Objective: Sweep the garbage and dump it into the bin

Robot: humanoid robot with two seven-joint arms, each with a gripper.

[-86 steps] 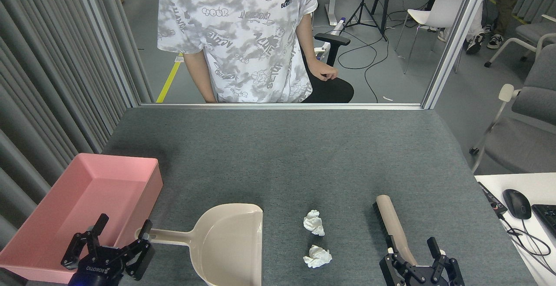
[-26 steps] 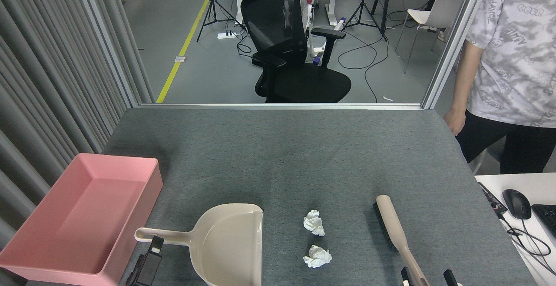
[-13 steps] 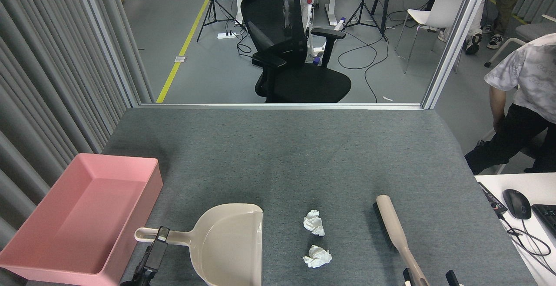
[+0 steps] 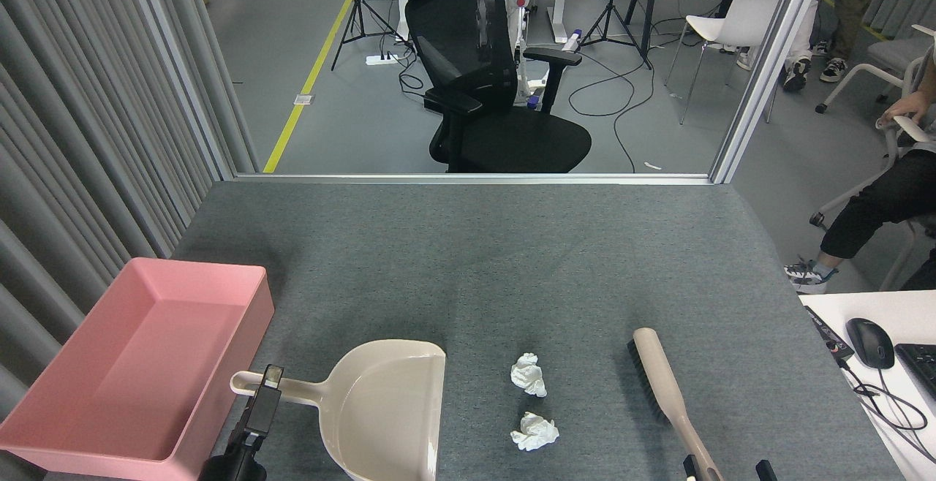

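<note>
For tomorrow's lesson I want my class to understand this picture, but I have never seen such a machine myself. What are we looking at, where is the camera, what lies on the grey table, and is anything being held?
The camera sits in a robot's head, looking forward and down at a grey table. The robot has two arms, each ending in a gripper, a two-fingered clamp. Only their tips show at the bottom edge.

The left gripper is at the handle of a beige dustpan; from this angle I cannot tell whether it has closed on the handle. The right gripper has a finger on either side of the handle of a brush, but its grip cannot be judged either.

Two crumpled paper wads, the garbage, lie between dustpan and brush. A pink bin stands on the left with nothing in it. Behind the table are office chairs, and a seated person's leg at the right.
</note>
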